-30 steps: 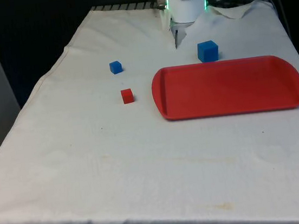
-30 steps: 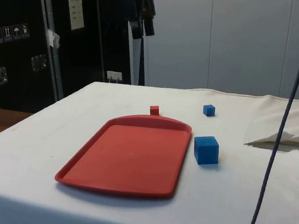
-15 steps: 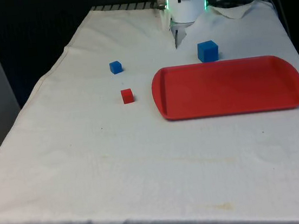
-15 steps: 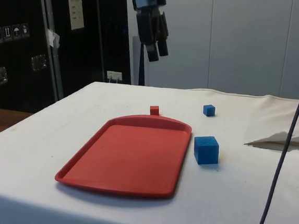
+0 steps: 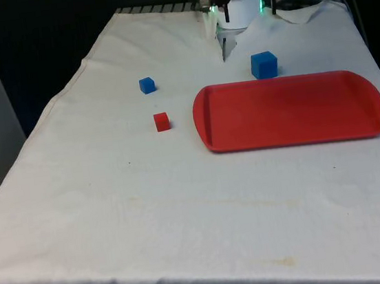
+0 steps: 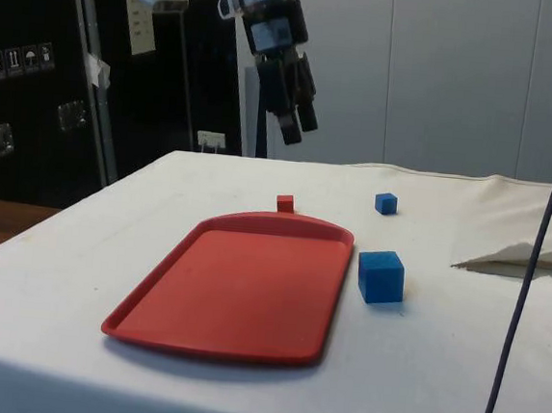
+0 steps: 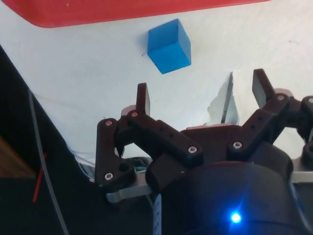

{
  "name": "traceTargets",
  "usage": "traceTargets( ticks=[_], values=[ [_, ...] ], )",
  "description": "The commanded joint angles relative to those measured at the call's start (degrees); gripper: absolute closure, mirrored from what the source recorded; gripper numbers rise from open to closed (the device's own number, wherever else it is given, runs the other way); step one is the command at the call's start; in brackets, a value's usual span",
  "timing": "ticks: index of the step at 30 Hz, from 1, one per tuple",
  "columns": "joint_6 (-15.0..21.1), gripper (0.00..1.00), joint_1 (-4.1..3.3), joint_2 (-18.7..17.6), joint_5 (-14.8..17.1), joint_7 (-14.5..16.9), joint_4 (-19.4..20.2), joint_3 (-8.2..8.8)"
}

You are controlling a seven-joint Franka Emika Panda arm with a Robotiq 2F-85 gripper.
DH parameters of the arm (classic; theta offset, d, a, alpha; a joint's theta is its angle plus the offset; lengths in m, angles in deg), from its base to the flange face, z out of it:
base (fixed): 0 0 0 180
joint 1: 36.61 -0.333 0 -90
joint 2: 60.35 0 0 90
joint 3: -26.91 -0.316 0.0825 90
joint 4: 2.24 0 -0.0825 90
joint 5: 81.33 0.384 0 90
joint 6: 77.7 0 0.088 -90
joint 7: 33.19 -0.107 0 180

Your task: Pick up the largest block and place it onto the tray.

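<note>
Blue and plainly the biggest of the three, the large blue block point(image 5: 264, 64) sits on the white cloth point(image 5: 147, 189) just beyond the far long edge of the red tray point(image 5: 289, 110), close to it but not touching, toward the front view's right of the table's middle. The gripper point(image 6: 298, 123) hangs high in the air, well above the cloth, with its fingers point(image 7: 143, 98) spread wide and nothing between them. From the wrist view the block point(image 7: 169, 46) lies ahead of the open jaws and well below them, so I'd judge the coming move is a descent and a small forward shift to bring the fingers down on either side of it. The block is a cube, so it has no long axis to favour; its faces look slightly turned against the line of the fingers, and a little wrist rotation might help square the grip.

Off to the front view's left, well apart from all this, lie a small blue block point(image 5: 146, 85) and a small red block point(image 5: 162, 121), neither in the way. The tray is bare and lies right beside the target, so the carry should be short. Behind the block the cloth bunches into a fold point(image 6: 514, 254) near the robot's base, which the descent should clear.
</note>
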Motion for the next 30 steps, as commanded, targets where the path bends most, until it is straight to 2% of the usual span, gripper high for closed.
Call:
traceTargets(
  ticks=[1, 4, 5, 12, 13, 15, 20, 21, 23, 28, 29, 30],
  values=[
    [0.3, 0.00, -0.06, 0.2, -0.1, -0.1, 1.1, -0.06],
    [0.6, 0.00, -0.11, 0.7, -0.6, -0.5, 3.1, -0.29],
    [0.0, 0.00, 0.00, 0.1, -0.1, 0.0, 2.1, -0.23],
    [2.5, 0.00, -0.23, 1.5, -1.1, -1.2, 7.6, -1.03],
    [1.4, 0.00, 0.00, 1.3, -0.6, -0.5, 6.8, -0.92],
    [4.0, 0.00, -0.17, 1.4, -1.0, -1.3, 9.2, -1.43],
    [6.4, 0.00, -0.11, 0.7, -0.6, -1.0, 11.3, -1.89],
    [5.7, 0.00, -0.06, 0.9, -0.6, -0.9, 11.0, -1.83],
    [7.3, 0.00, -0.17, 0.5, -0.5, -1.0, 12.0, -2.06],
    [9.4, 0.00, -0.23, -0.3, -0.4, -1.4, 13.8, -3.15],
    [8.5, 0.00, -0.06, -0.3, -0.5, -1.0, 13.5, -3.15],
    [10.0, 0.00, -0.29, -0.4, -0.5, -1.6, 14.5, -3.55]
  ],
)
